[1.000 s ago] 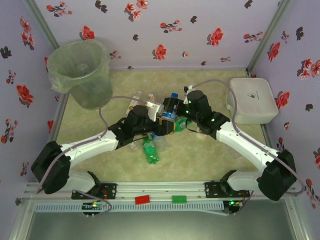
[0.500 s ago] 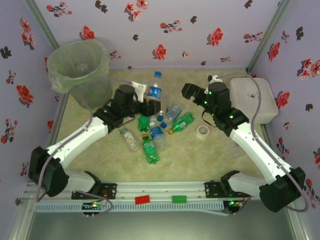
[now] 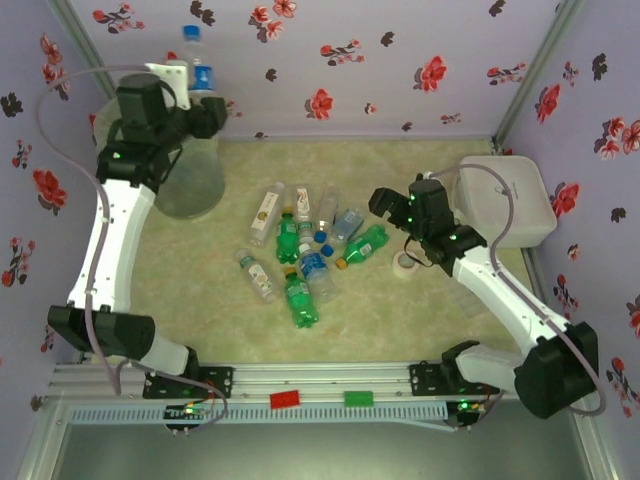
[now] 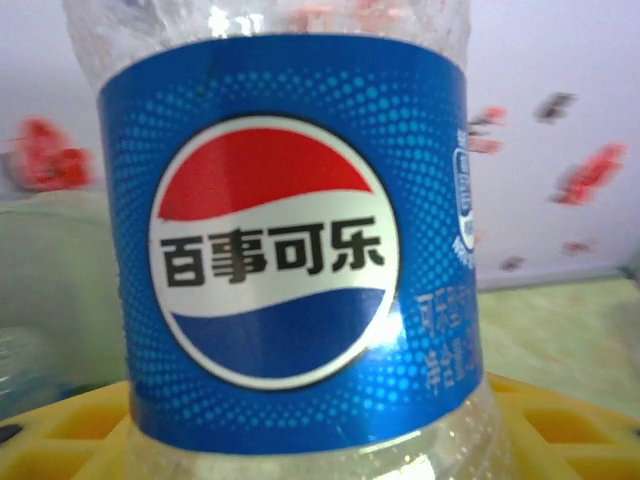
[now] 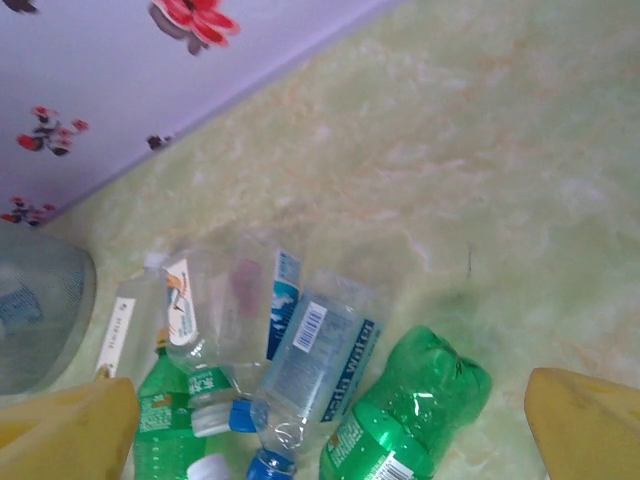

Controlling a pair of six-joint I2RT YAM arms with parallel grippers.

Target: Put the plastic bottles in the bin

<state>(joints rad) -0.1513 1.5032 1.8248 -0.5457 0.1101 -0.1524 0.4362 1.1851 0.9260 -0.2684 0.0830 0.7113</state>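
Left gripper (image 3: 192, 88) clamped on the blue-label bottle (image 4: 285, 240): upright, long axis vertical, cap up. The bin (image 3: 195, 185) sits just below, mouth open, bottle seemingly above its far rim. Right gripper (image 3: 386, 206) gapes wide near the remaining bottles (image 3: 300, 262), lying flat on the table (image 3: 200, 300).

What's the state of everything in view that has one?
Pepsi bottle: upright, capped, held aloft by the bin.
left pincer: shut on the Pepsi bottle.
right pincer: open, empty.
bottles on the table: lying on their sides, loose.
bin: upright, open-topped, bag-lined.
white lidded box: lid shut.
tape roll: lying flat.
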